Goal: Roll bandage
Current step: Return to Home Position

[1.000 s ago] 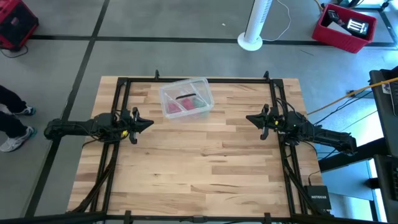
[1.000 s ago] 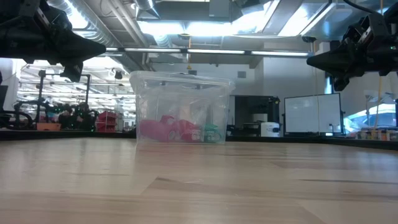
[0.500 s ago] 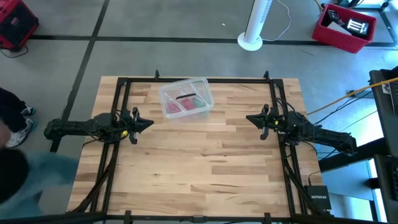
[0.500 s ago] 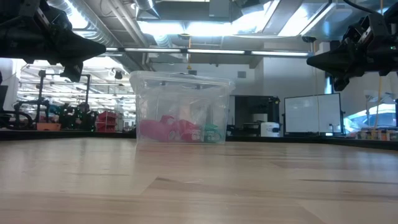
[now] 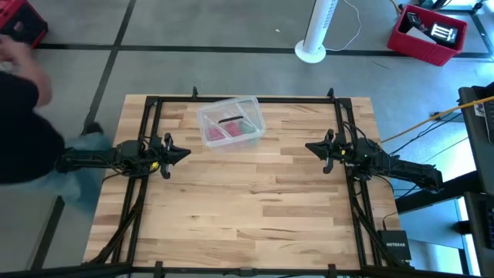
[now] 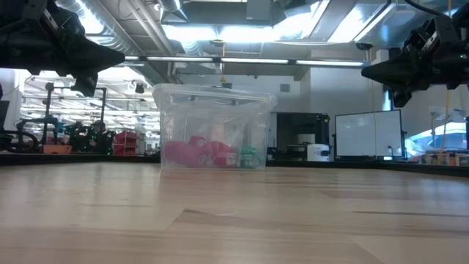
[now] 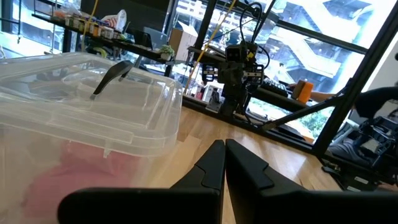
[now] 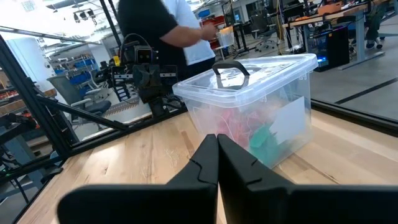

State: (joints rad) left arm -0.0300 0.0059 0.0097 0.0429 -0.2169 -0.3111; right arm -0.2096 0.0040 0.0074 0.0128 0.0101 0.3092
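No loose pink strip or roll of bandage shows on the table. A clear plastic box (image 5: 230, 121) with a lid and pink and green contents stands at the table's far middle; it also shows in the low view (image 6: 212, 128). My left gripper (image 5: 185, 152) is shut and empty, raised above the table's left side, pointing toward the right. My right gripper (image 5: 309, 146) is shut and empty, raised above the right side, pointing toward the left. The wrist views show each shut gripper, left (image 7: 224, 152) and right (image 8: 217, 144), and the box (image 8: 255, 106).
A person (image 5: 27, 123) in dark clothes stands off the table's left edge, beside the left arm's base. A black frame (image 5: 147, 154) runs along the table's left, right and far sides. Bare wood (image 5: 247, 201) lies between and in front of the arms.
Both arms have kept still. The person beside the table's left edge has moved from the near left toward the far left, alongside the left arm's base.
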